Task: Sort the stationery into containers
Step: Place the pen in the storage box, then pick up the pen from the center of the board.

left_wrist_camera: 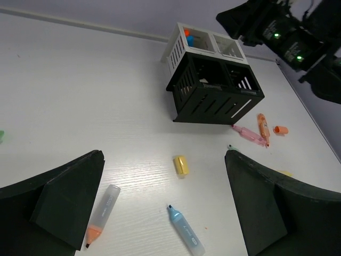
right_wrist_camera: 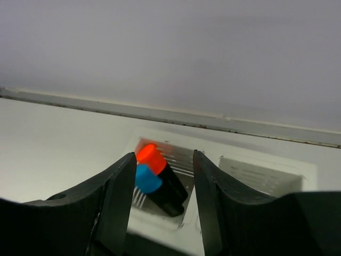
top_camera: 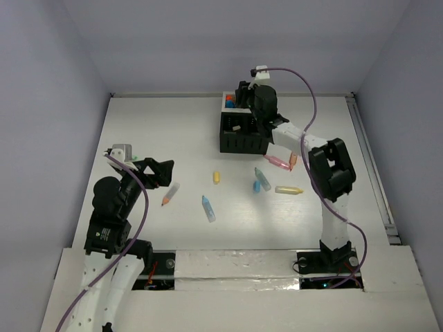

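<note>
Right hand (right_wrist_camera: 163,156) sat parted and empty right over the organizer's (top_camera: 242,143) back-left white slot, orange-capped marker (right_wrist_camera: 151,154) and blue-capped marker (right_wrist_camera: 145,179) lying inside, while the left hand (left_wrist_camera: 163,154) was spread wide, well off from it.

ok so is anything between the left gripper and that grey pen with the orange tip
Nothing visible does. The left gripper is open, and the grey orange-tipped pen lies alone beside one finger. The pale blue highlighter lies well clear of it.
</note>
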### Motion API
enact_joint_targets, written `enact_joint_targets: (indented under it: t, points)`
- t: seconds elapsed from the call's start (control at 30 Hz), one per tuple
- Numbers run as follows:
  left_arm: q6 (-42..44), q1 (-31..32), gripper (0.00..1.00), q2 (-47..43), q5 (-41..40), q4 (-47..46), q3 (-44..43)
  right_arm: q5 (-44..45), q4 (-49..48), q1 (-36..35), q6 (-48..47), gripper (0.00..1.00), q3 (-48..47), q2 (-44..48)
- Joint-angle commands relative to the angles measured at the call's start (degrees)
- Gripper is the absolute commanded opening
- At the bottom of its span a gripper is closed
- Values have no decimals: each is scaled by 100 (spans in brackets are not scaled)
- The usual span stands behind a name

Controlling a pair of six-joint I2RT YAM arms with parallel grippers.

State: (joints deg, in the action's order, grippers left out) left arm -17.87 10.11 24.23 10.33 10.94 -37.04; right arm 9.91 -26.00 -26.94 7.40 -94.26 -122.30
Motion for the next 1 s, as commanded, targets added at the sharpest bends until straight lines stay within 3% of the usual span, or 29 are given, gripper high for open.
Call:
enact_joint_targets:
  t: [0.0,0.33,0.43,0.67,0.97]
  points:
    - [47,-105,95,-58,31,-294,21,-121,-573,-355,-151,50,468,1005]
    - [29,-158,88,-217,66,-320,47,-673,982,-918,726,6,1829,2640]
    - [20,-158,84,-278,92,-338,65,-955,1402,-1251,807,1,2200,2965]
    - [20,-158,74,-357,259,-382,91,-947,2309,-1577,1018,1,3148,3676]
    - [11,8,67,-472,347,-400,109,977,3812,-1412,1307,8,3915,4250]
